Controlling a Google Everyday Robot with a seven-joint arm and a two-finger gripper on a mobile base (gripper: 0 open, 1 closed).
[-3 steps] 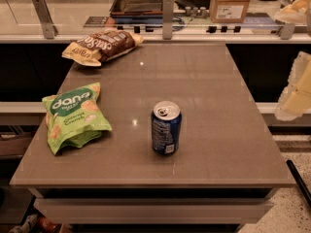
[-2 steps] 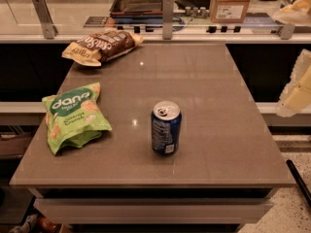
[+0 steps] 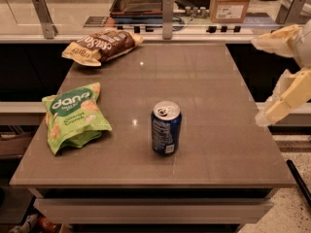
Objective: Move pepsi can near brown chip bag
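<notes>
at right edge of glossy table (image 3: 218, 130), cream gripper (image 3: 258, 80) spread wide; cylindrical metal pepsi can (image 3: 165, 128) upright mid-table.

We see the tool (image 3: 256, 80) at the frame's right edge, fingers spread, just off the worktop (image 3: 214, 130). Bare surface runs from there to the pepsi can (image 3: 165, 127) at centre. The green bag (image 3: 73, 116) blocks the left, and the brown chip bag (image 3: 101, 45) the upper left.

Likely an office snack area: grey counter (image 3: 218, 144), glass partition (image 3: 97, 8), cardboard box (image 3: 231, 3); hand (image 3: 256, 81) hovers right
</notes>
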